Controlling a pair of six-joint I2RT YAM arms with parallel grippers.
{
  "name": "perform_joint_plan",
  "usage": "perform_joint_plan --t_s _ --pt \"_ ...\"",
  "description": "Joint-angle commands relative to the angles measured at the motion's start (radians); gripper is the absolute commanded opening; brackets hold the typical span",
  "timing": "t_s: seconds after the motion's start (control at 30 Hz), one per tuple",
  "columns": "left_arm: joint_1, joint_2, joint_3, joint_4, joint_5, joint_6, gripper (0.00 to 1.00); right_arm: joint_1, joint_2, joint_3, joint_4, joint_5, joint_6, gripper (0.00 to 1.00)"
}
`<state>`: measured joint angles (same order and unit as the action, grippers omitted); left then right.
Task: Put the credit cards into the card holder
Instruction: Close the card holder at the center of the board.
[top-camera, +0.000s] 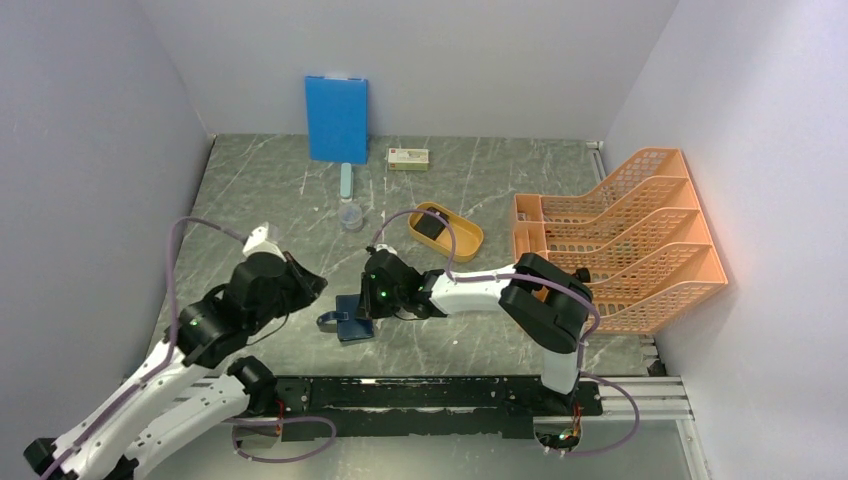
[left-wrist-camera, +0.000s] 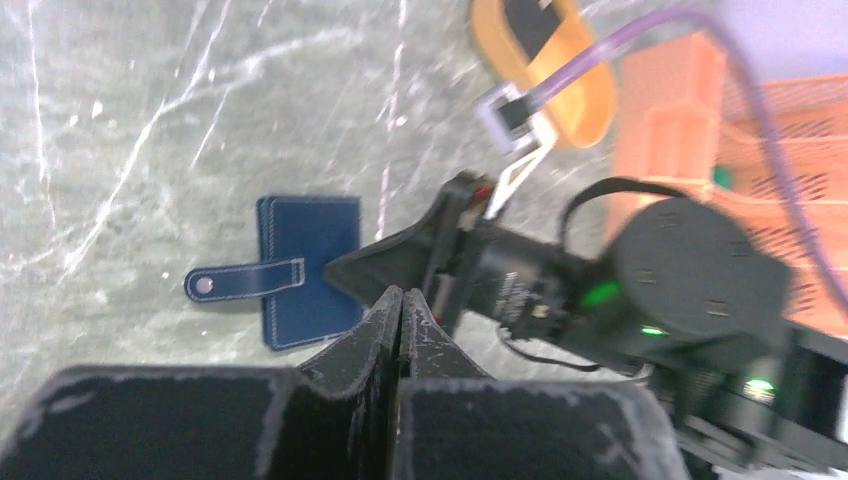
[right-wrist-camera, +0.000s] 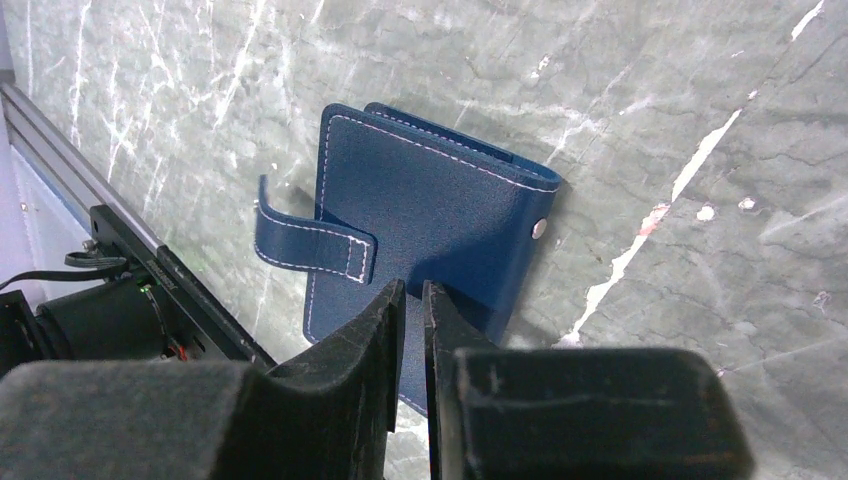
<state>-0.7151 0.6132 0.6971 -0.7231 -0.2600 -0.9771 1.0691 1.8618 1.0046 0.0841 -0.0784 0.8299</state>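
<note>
The card holder (top-camera: 352, 322) is seen lying shut on the grey marbled surface (top-camera: 500, 190), near its front edge and between the two arms. Its snap tab (right-wrist-camera: 315, 245) is left unfastened and juts out to one side. The right gripper (right-wrist-camera: 412, 288) is held at the holder's right edge, its fingers (right-wrist-camera: 375, 320) drawn almost together with only a thin slit between them. Whether the cover is pinched cannot be told. The left gripper (left-wrist-camera: 401, 295) is held nearby, apart from the holder, its fingers pressed together on nothing. Farther back, a yellow oval tray (top-camera: 465, 240) with a dark flat rectangle (top-camera: 432, 226) inside is seen. An orange file rack (top-camera: 640, 240) stands to the right.
</note>
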Motion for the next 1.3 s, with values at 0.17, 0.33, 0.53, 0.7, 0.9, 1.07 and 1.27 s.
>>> perform_joint_plan --t_s 0.17,0.33,0.53,0.7,0.9,1.07,1.27 --pt "-0.003 0.065 -0.052 0.171 0.092 0.047 0.05 0.005 0.059 -0.025 -0.058 0.046 -0.016 0.17" --pt "-0.002 0.198 -0.233 0.398 0.159 0.018 0.05 0.006 0.059 -0.034 -0.046 0.033 -0.009 0.17" --pt "0.002 0.258 -0.286 0.468 0.131 0.021 0.05 0.006 0.044 -0.05 -0.044 0.028 -0.011 0.17" --pt "0.005 0.311 -0.335 0.486 0.089 0.017 0.05 0.006 0.027 -0.066 -0.037 0.022 -0.007 0.17" --pt "0.009 0.401 -0.381 0.512 0.065 0.01 0.05 0.005 -0.017 -0.087 -0.031 0.014 0.006 0.18" --pt "0.012 0.427 -0.394 0.501 0.047 -0.001 0.05 0.005 -0.096 -0.107 -0.046 0.007 0.013 0.21" --pt "0.013 0.398 -0.39 0.479 0.054 0.007 0.05 -0.005 -0.226 -0.185 -0.046 0.022 0.049 0.34"
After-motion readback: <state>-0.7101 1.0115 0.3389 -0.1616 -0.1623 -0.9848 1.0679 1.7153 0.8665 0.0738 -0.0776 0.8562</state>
